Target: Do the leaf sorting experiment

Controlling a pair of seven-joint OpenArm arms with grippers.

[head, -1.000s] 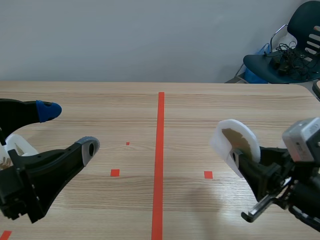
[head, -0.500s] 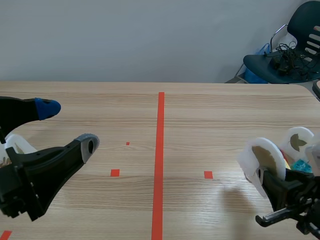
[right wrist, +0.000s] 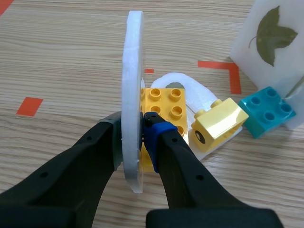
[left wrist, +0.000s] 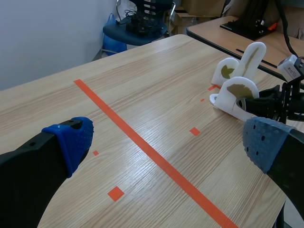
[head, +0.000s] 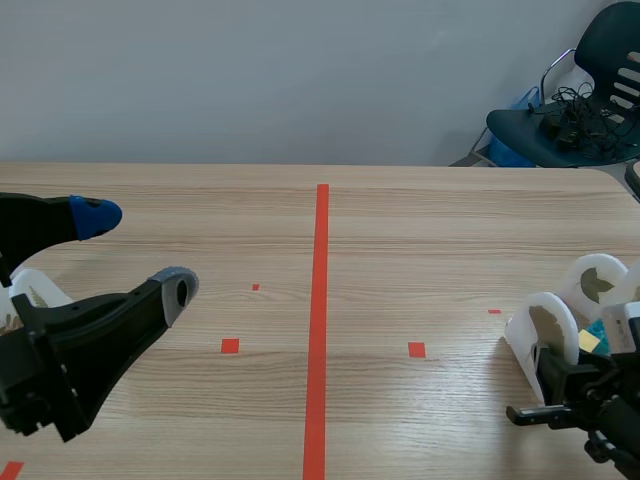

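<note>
Plain pale grey wall (head: 250,80) ran behind whole table width. Light-wood table (head: 400,230) filled foreground – orange-red tape line down middle, small tape squares either side. Dark teal chair (head: 545,135) with metal frame stood past table's far right corner, tangle of black cables (head: 578,100) on seat. Blue bag (head: 520,100) sat just beside chair, near wall. Second wooden table (left wrist: 213,31) stood beyond chair in left wrist view – dark gear on it. Light was even, shadows faint.
</note>
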